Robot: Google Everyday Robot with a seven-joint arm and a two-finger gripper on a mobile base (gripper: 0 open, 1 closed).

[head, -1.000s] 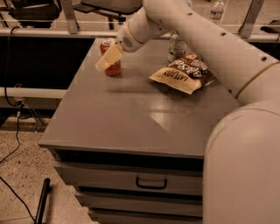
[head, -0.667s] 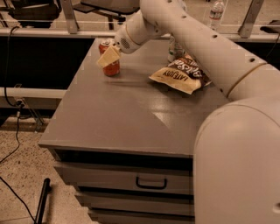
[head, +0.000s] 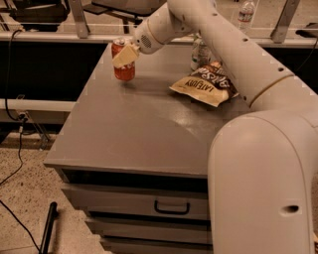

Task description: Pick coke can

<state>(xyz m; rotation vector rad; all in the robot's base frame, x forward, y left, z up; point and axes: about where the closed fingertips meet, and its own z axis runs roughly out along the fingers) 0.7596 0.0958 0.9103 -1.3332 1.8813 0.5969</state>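
Note:
The coke can [head: 124,71], red with a silver top, stands upright at the far left corner of the grey cabinet top [head: 134,129]. My gripper [head: 124,55] reaches in from the right and is closed around the can's upper half. One pale finger [head: 125,54] lies across the can's front; the other is hidden behind it. The can's base sits at or just above the surface, with a small shadow beneath it.
A brown chip bag [head: 206,84] lies to the right of the can. A pale silver-green can [head: 198,52] stands behind it, partly hidden by my arm. A water bottle [head: 245,15] stands at the far back. Drawers [head: 171,207] are below the front edge.
The can and the gripper on it have shifted slightly up and left in the view. The chip bag has stayed where it was.

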